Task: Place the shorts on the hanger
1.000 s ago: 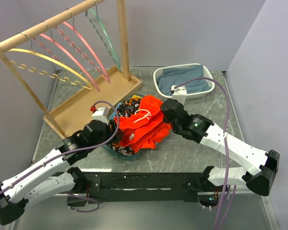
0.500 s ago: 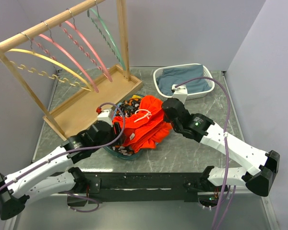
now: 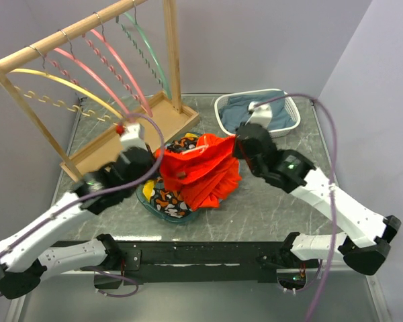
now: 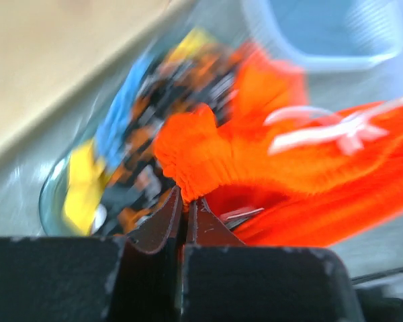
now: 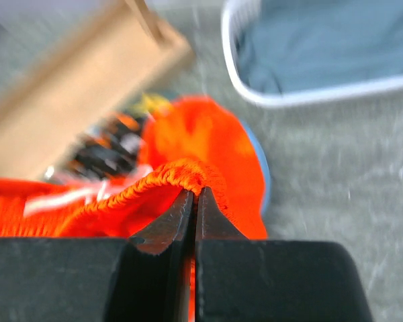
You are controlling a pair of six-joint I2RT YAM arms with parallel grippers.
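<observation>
Wooden rack (image 3: 170, 54): stands beyond and to the left of both grippers. It carries several hangers along its rail, well apart from either hand.

The shorts (image 3: 203, 173): held between the two grippers with the waistband slack. The legs hang down onto the patterned garment (image 3: 162, 201) beneath.

Left gripper (image 4: 187, 201): clamped on a fold of waistband.

Right gripper (image 5: 193, 196): clamped on the opposite waistband edge.

Assessment: the step in hand appears to be raising the shorts clear of the pile. The next move calls for carrying them up and leftward to the hanger, the left grip retaken and the cloth spread out.
</observation>
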